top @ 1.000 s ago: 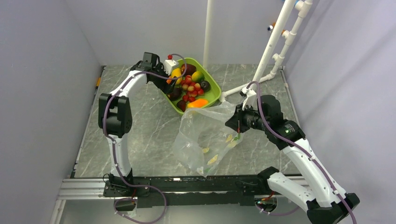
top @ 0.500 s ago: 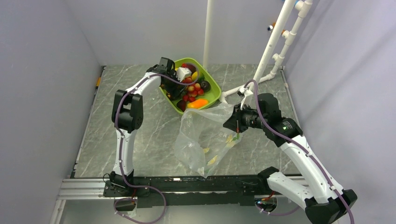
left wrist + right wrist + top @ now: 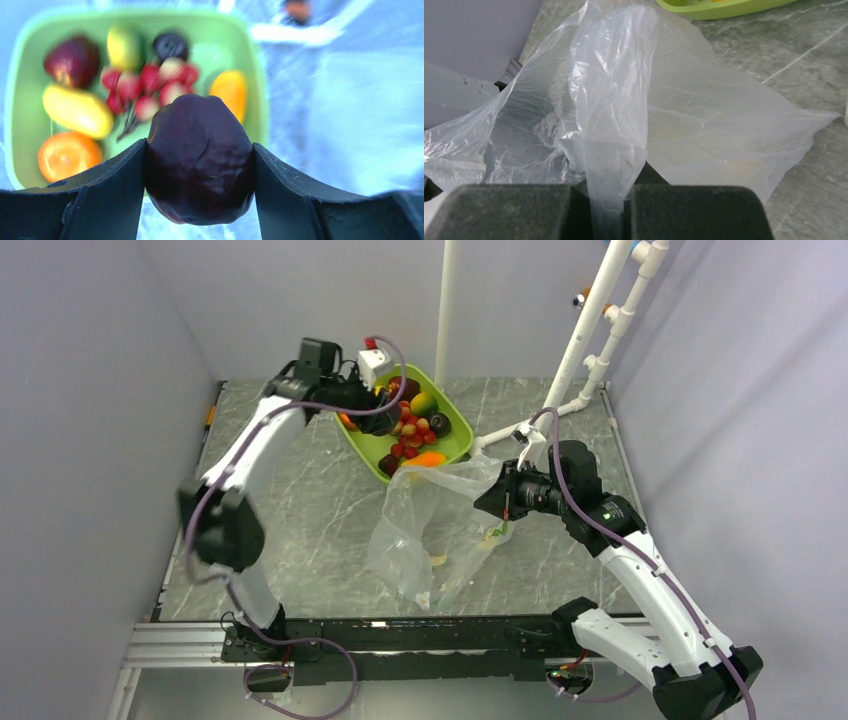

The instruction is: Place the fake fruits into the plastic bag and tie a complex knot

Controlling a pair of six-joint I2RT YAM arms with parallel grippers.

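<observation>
In the left wrist view my left gripper [image 3: 200,167] is shut on a dark maroon fake fruit [image 3: 200,150], held above the near end of the lime green tray [image 3: 15,100]. In the tray lie an orange [image 3: 62,155], a yellow oblong [image 3: 77,110], an orange oblong [image 3: 229,90], red-pink berries [image 3: 145,87] and more dark fruits. From above, the left gripper [image 3: 385,405] hangs over the tray's left side [image 3: 462,430]. The clear plastic bag [image 3: 430,530] sags just in front of the tray. My right gripper [image 3: 497,502] is shut on its gathered edge [image 3: 609,165]. No knot shows.
White pipes [image 3: 585,340] rise at the back right, and a white pole [image 3: 445,310] stands behind the tray. Grey walls close in both sides. The metal rail [image 3: 400,635] with the arm bases runs along the near edge. A few pale yellow patches [image 3: 440,560] show in the bag.
The left gripper has closed on the maroon fruit in the tray and lifted it, while the left arm's elbow swung out to the left. The right gripper still holds the bag's edge.
</observation>
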